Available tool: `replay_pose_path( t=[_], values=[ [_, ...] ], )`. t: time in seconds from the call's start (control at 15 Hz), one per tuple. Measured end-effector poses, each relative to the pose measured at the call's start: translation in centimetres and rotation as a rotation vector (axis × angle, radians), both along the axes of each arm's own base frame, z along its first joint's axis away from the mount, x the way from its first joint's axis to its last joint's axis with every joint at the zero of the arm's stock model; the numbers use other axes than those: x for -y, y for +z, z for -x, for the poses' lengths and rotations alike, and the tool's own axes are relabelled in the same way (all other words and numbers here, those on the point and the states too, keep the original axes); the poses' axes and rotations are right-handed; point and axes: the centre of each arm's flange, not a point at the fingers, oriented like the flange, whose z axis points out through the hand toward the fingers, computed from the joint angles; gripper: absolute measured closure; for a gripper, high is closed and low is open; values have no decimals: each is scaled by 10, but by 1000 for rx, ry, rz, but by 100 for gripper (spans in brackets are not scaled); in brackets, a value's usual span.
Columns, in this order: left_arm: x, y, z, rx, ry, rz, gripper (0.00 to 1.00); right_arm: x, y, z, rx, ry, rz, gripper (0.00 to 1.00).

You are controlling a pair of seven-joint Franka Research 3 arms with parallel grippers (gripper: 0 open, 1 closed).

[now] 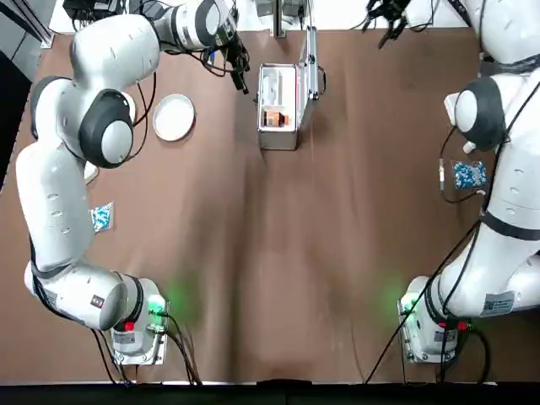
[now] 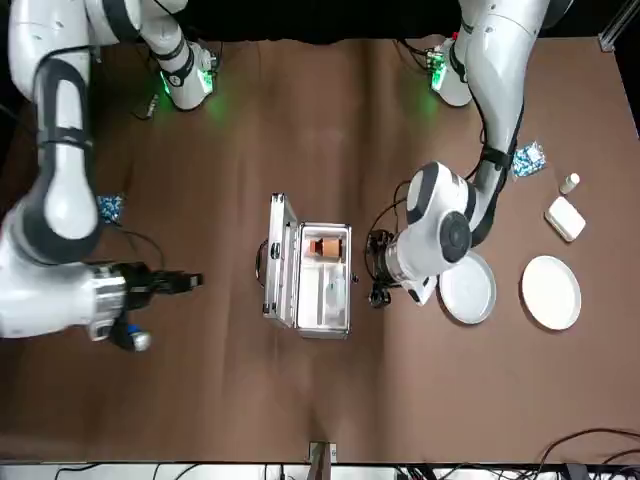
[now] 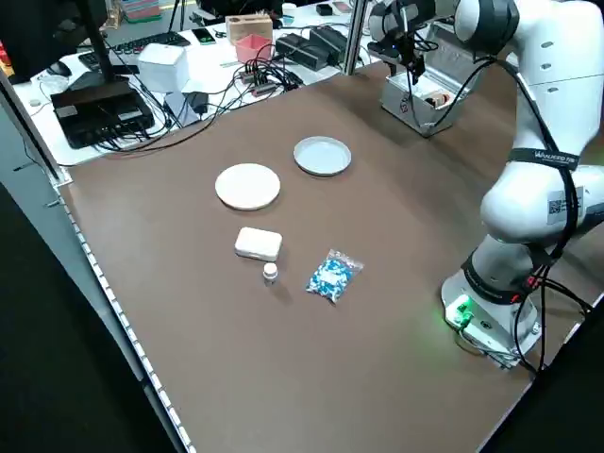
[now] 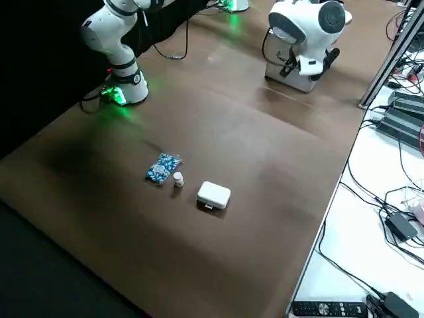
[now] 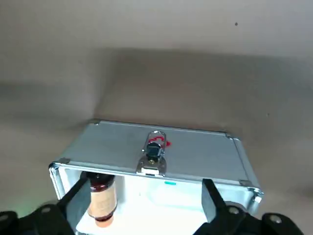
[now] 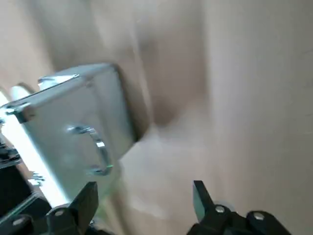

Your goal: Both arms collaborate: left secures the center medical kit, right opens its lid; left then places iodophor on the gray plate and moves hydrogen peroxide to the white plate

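Top view: the left jaws [image 1: 240, 78] hang just beside the open medical kit [image 1: 278, 101], on its left-arm side. The lid [image 1: 310, 76] stands raised along the kit's other side. The iodophor [image 1: 275, 119] lies inside the kit, near the left jaws.

Front view: the right jaws [image 2: 190, 282] are apart from the kit, beyond the lid's handle [image 2: 260, 262]. The gray plate [image 2: 468, 288] is near the left jaws, behind them as seen from the kit; the white plate [image 2: 551, 293] is farther out on the same side.

Left side view: a rounded white box [image 3: 258, 243], a small white bottle [image 3: 270, 273] and a blue-and-white packet [image 3: 334, 276] sit on the tabletop [image 3: 311, 377], well apart from the left jaws.

Right side view: another blue packet [image 4: 163, 168], white bottle [image 4: 178, 179] and white box [image 4: 214, 195] lie well apart from the left jaws.

Left wrist view: the left jaws are open, gripping nothing, with the iodophor beside one finger.

Right wrist view: the right jaws are open and hold nothing; the lid's outer face is near one finger.
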Motion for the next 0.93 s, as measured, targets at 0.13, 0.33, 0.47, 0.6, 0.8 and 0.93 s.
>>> replay_pose_path(
  t=[0.13,0.33,0.47,0.6,0.8,0.93],
  values=[
    [19,0,11,7,1,-52,0,38,16,1,63,38,82,6],
    [68,5,41,31,-20,-112,0,69,65,10,159,91,204,2],
    [98,7,63,60,-50,-154,3,92,98,24,182,104,232,2],
    [121,7,82,83,-74,-187,7,116,128,38,196,91,237,2],
    [148,4,106,117,-120,-228,19,142,168,57,235,56,257,2],
    [157,3,115,119,-112,-238,22,150,187,67,253,55,329,2]
  ],
)
